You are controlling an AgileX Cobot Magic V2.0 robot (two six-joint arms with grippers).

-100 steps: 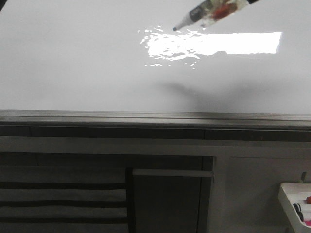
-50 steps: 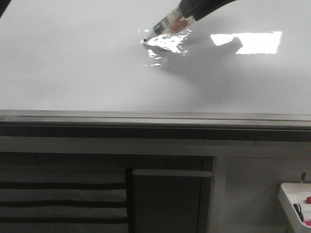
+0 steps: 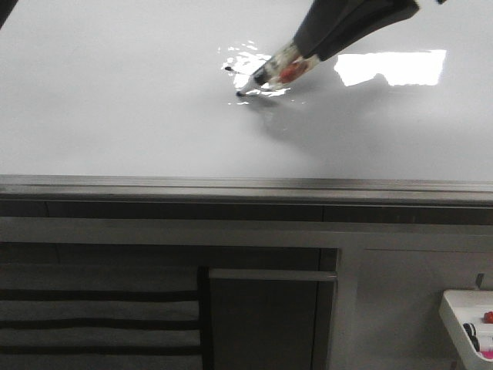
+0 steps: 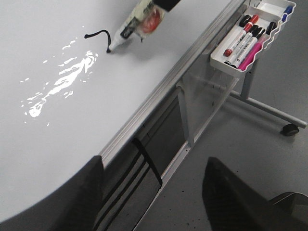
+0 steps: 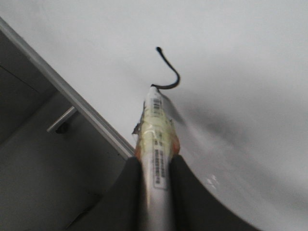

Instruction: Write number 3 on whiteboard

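The whiteboard (image 3: 115, 116) is a glossy white board with a light glare and a grey edge rail (image 3: 246, 185). My right gripper (image 5: 155, 166) is shut on a white marker (image 5: 156, 139) wrapped in tape, its tip touching the board. From the tip runs a short curved black ink stroke (image 5: 168, 72) ending in a dot, only part of the number 3; the stroke also shows in the left wrist view (image 4: 97, 34). In the front view the marker (image 3: 273, 73) slants down to the left. My left gripper (image 4: 154, 192) is open and empty, off the board's edge over the floor.
A small white tray (image 4: 252, 31) with red, black and pink markers hangs off the board's edge, also at the front view's lower right (image 3: 470, 316). The board's stand has a leg with a caster (image 4: 288, 129) on the grey floor.
The right gripper with the marker has moved left and down onto the board, its tip going from above the glare to the surface and drawing a curved stroke.
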